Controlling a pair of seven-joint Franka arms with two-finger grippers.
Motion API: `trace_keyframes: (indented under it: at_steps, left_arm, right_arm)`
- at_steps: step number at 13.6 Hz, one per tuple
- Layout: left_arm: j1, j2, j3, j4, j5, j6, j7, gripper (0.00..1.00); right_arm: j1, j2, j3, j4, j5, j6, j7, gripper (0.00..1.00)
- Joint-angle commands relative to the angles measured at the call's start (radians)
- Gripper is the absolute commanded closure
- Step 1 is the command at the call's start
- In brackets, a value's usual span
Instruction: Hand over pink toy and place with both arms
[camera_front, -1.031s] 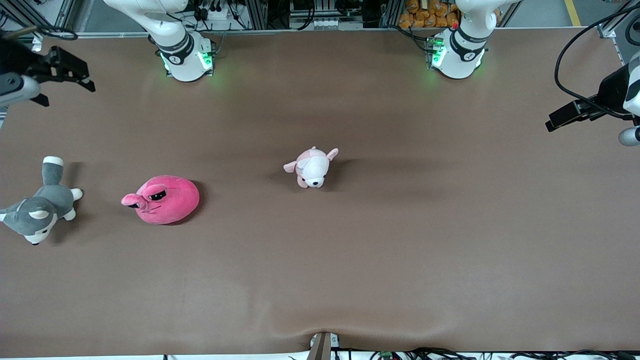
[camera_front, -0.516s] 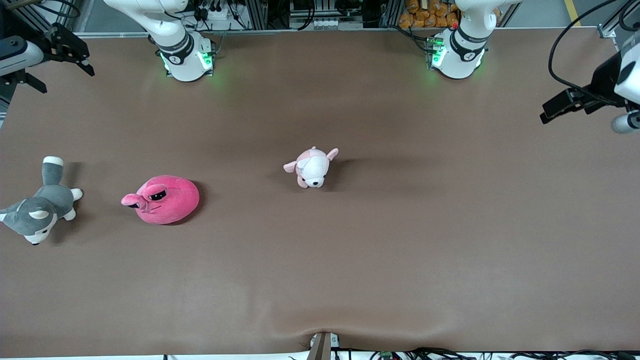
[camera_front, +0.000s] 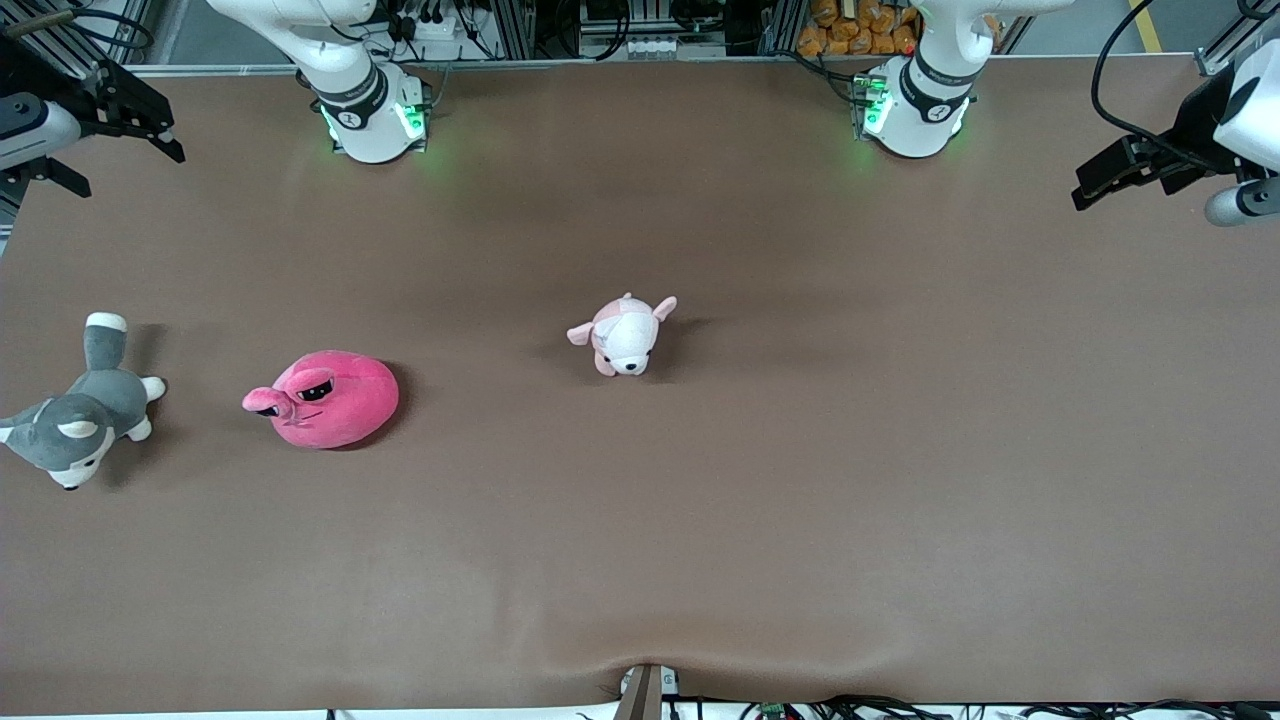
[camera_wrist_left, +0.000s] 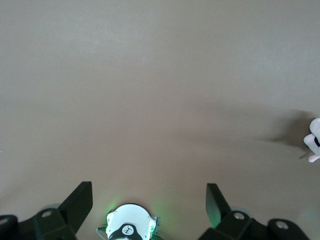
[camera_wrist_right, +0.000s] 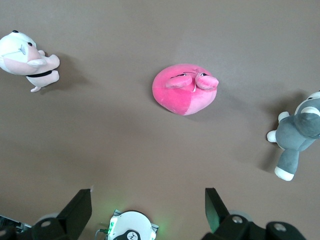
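Observation:
The pink toy (camera_front: 325, 398), a round hot-pink plush with dark slanted eyes, lies on the brown table toward the right arm's end. It also shows in the right wrist view (camera_wrist_right: 184, 90). My right gripper (camera_front: 132, 165) is open and empty, high over the table's corner at the right arm's end, well apart from the toy; its jaws stand wide in the right wrist view (camera_wrist_right: 147, 207). My left gripper (camera_front: 1120, 185) is open and empty, high over the left arm's end of the table (camera_wrist_left: 148, 197). The pink toy is out of the left wrist view.
A pale pink-and-white puppy plush (camera_front: 624, 335) lies near the table's middle. A grey-and-white husky plush (camera_front: 78, 410) lies at the right arm's end, beside the pink toy. Both arm bases (camera_front: 372, 115) stand along the table's farther edge.
Both grippers have drifted toward the table's farther edge, staying high and open. The three plush toys have not moved.

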Motion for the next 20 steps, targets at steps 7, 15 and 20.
trace_keyframes:
  at_steps: [7,15,20]
  left_arm:
    - [-0.004,-0.025,0.010,-0.029,0.034,0.026,0.063,0.00]
    - [0.028,-0.002,0.015,0.010,0.034,0.025,0.071,0.00]
    - [0.019,0.006,0.007,0.010,0.029,0.025,0.071,0.00]
  right_arm:
    - [-0.019,0.009,0.005,0.028,-0.008,-0.046,0.154,0.00]
    - [-0.019,0.011,0.005,0.028,-0.008,-0.054,0.154,0.00]
    - [-0.019,0.011,0.005,0.028,-0.008,-0.055,0.154,0.00]
